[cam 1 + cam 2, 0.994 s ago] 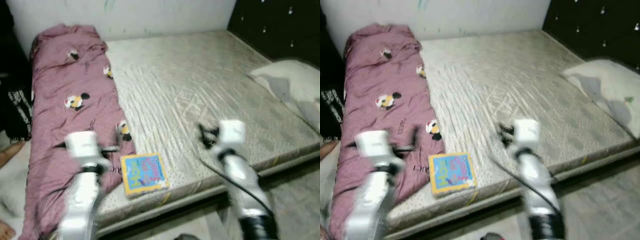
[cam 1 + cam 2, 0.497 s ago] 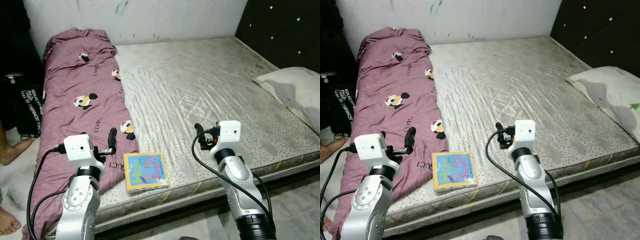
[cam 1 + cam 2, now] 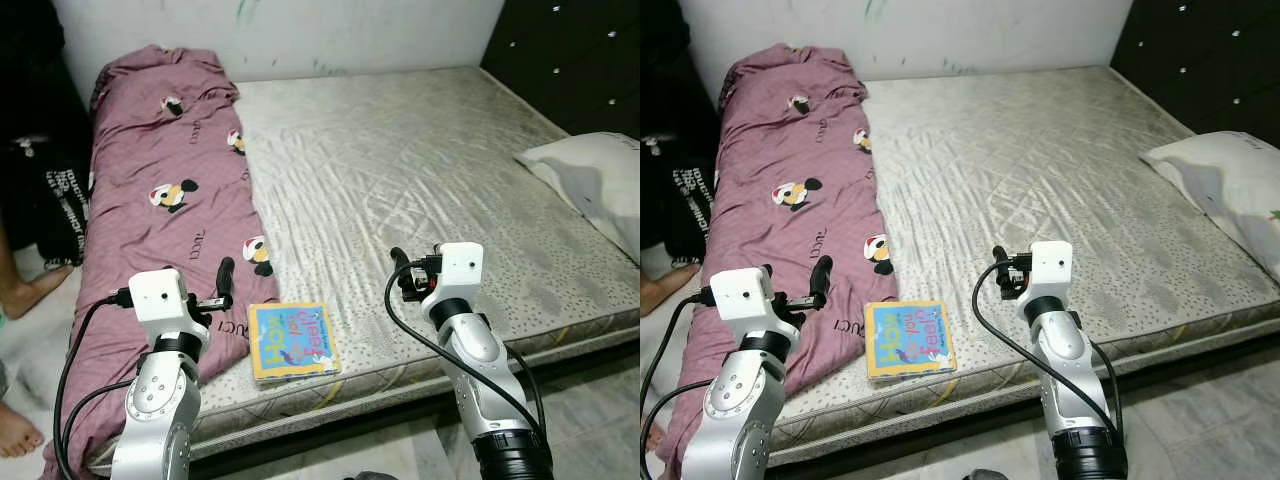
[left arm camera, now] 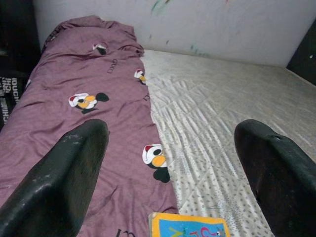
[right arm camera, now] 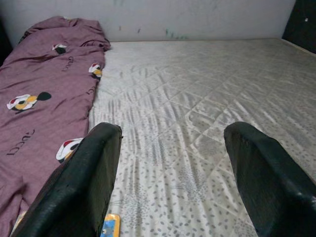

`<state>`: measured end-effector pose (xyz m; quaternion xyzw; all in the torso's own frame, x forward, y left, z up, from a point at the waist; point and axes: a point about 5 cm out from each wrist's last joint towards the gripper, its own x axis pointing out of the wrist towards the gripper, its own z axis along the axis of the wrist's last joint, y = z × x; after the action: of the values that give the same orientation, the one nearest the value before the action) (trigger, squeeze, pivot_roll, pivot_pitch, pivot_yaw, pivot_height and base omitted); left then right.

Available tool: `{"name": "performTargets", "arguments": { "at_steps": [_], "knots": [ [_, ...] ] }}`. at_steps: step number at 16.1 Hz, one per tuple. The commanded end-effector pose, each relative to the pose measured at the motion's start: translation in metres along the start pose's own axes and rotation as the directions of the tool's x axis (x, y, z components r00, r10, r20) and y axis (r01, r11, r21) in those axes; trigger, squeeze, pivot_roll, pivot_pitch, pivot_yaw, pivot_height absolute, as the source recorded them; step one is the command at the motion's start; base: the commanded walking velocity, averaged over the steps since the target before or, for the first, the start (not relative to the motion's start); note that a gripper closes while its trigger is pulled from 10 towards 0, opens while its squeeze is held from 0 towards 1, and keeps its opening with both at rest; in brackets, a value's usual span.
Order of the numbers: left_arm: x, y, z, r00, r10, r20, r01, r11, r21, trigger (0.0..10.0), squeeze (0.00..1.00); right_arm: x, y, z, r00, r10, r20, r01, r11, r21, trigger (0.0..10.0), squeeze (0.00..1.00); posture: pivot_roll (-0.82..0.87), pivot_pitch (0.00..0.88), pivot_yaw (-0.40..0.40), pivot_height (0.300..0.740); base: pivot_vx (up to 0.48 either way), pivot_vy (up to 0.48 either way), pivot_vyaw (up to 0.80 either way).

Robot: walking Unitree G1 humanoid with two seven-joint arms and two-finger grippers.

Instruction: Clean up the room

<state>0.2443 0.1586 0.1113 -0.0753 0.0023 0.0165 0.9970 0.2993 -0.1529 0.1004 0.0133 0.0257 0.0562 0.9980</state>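
Both grippers, left (image 3: 222,283) and right (image 3: 403,270), hover spread wide and empty above the bed (image 3: 420,170); the book (image 3: 293,340) at six o'clock likely needs grasping next.

we see the book (image 4: 187,230) cut off by the frame edge in the left wrist view, only its top strip showing; in the right wrist view only one corner shows past a finger (image 5: 74,192). the words on its cover are too small for us to read fully. the pillow (image 3: 590,180) runs off the right edge in the eye views. the purple blanket (image 3: 170,200) spills over the mattress's (image 3: 420,180) left side, its lower end hidden behind our left arm. a person's foot (image 3: 15,430) is cropped at the left edge.
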Motion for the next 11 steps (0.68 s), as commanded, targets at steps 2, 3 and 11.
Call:
{"name": "performTargets", "arguments": {
  "at_steps": [2, 3, 11],
  "knots": [
    [-0.0002, 0.0, 0.0009, 1.0, 0.002, -0.005, -0.002, 1.0, 0.004, 10.0, 0.0, -0.0007, -0.0018, 0.0047, 1.0, -0.007, 0.019, 0.007, 1.0, -0.002, 10.0, 0.0, -0.03, 0.077, -0.022, 0.715, 0.0, 0.0, 0.0],
    [-0.0001, 0.0, 0.0009, 1.0, 0.003, -0.005, -0.003, 1.0, 0.004, 10.0, 0.0, -0.0007, -0.0018, 0.0047, 1.0, -0.007, 0.019, 0.007, 1.0, -0.002, 10.0, 0.0, -0.03, 0.078, -0.022, 0.705, 0.0, 0.0, 0.0],
    [0.0009, -0.0001, 0.0013, 1.0, 0.004, -0.003, -0.004, 1.0, 0.013, 10.0, 0.0, -0.0002, -0.0018, 0.005, 1.0, -0.007, 0.02, 0.007, 1.0, -0.004, 10.0, 0.0, -0.03, 0.077, -0.023, 0.635, 0.0, 0.0, 0.0]
  ]
}}
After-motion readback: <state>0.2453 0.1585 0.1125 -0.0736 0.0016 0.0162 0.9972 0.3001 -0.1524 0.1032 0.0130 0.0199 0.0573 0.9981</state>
